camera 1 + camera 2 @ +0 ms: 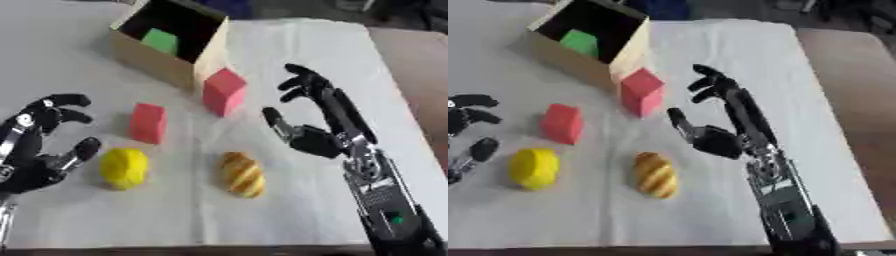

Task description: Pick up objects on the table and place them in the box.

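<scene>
The black right hand [319, 117] hovers over the white cloth-covered table [289, 55], fingers spread and lightly bent, thumb held apart, holding nothing; it stands just right of the pinkish-red foam-looking cube [224, 91], which sits close against the front corner of the open cardboard box [153, 55]. A green block [160, 40] already lies inside the box. The cube is probably the nearest target; it looks light and stiff enough to pinch, with flat matte faces that should not slip, so thumb on one side face and fingers on the opposite one seems the best hold (the face toward the box leaves little room, so the left and right faces look easier).

Further left stands a red upright rectangular block [148, 123], likely as easy to handle; the yellow rounded fruit-shaped object [124, 168] could roll, and would need a wrap of the fingers; the golden striped bread-roll-shaped object [241, 174] may be soft or hollow, best taken across its narrow middle.

The black left hand [39, 150] hovers near the lower left, fingers curled part way, empty, just beside the yellow object.
</scene>
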Action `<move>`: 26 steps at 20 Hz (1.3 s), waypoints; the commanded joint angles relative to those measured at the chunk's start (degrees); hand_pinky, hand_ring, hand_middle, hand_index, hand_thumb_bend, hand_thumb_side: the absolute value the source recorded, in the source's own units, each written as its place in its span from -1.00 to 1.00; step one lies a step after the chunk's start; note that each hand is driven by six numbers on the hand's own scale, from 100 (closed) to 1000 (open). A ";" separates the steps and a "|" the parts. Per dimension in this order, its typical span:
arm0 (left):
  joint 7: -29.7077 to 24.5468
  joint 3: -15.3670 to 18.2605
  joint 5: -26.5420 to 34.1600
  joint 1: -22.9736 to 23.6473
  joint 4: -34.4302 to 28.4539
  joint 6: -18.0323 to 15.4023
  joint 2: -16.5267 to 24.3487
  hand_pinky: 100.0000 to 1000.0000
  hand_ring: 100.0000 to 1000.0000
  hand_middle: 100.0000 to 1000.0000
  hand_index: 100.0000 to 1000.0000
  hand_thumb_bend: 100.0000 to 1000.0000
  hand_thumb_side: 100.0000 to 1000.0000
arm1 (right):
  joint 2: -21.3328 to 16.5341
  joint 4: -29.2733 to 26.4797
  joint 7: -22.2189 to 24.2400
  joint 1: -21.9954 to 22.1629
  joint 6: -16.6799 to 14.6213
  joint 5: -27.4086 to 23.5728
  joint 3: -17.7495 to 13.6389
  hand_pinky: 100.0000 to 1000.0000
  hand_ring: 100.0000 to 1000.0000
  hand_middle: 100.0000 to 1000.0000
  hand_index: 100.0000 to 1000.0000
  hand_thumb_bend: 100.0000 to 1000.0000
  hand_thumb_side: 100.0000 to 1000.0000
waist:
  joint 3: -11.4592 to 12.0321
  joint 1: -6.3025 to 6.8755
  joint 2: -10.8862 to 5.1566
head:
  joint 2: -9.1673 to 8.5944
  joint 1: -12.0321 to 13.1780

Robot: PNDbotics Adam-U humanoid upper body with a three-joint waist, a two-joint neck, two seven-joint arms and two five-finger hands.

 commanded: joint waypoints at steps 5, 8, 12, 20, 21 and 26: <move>-1.75 -2.26 -0.77 -0.99 -1.34 -2.43 9.63 0.64 0.29 0.41 0.61 0.08 -0.23 | -0.90 -1.06 0.10 -0.52 -0.17 -0.20 -0.08 0.64 0.23 0.29 0.83 -0.46 -0.37 | -0.44 0.25 -0.22 | -0.35 0.32; -3.66 -4.50 -1.02 -1.21 -0.98 -3.63 14.44 0.64 0.30 0.41 0.61 0.09 -0.24 | -0.95 -1.05 0.21 -0.56 -0.21 -0.20 0.03 0.64 0.23 0.29 0.83 -0.46 -0.36 | -0.74 0.39 -0.24 | -0.39 0.47; -6.83 -8.07 -1.92 -1.89 0.04 -4.90 20.48 0.63 0.32 0.41 0.62 0.09 -0.26 | -0.97 -1.01 0.40 -0.58 -0.29 -0.25 0.24 0.64 0.23 0.29 0.83 -0.47 -0.36 | -1.21 0.57 -0.31 | -0.34 0.88; -9.56 -13.01 -6.86 -4.76 4.25 -5.89 24.75 0.61 0.35 0.40 0.63 0.14 -0.32 | -1.08 -0.99 0.74 -0.53 -0.40 -0.28 0.49 0.64 0.23 0.29 0.83 -0.47 -0.36 | -1.65 0.71 -0.55 | -0.08 1.32; -9.36 -13.46 -7.80 -5.17 4.88 -5.97 24.61 0.61 0.35 0.40 0.63 0.15 -0.33 | -1.08 -1.00 0.78 -0.55 -0.42 -0.29 0.52 0.64 0.23 0.29 0.83 -0.47 -0.36 | -1.69 0.70 -0.58 | -0.06 1.34; -7.99 -15.49 -13.65 -6.80 7.32 -6.87 23.47 0.60 0.36 0.40 0.64 0.18 -0.35 | -1.10 -1.03 0.84 -0.52 -0.40 -0.32 0.56 0.64 0.23 0.29 0.83 -0.47 -0.36 | -1.88 0.61 -0.65 | 0.08 1.50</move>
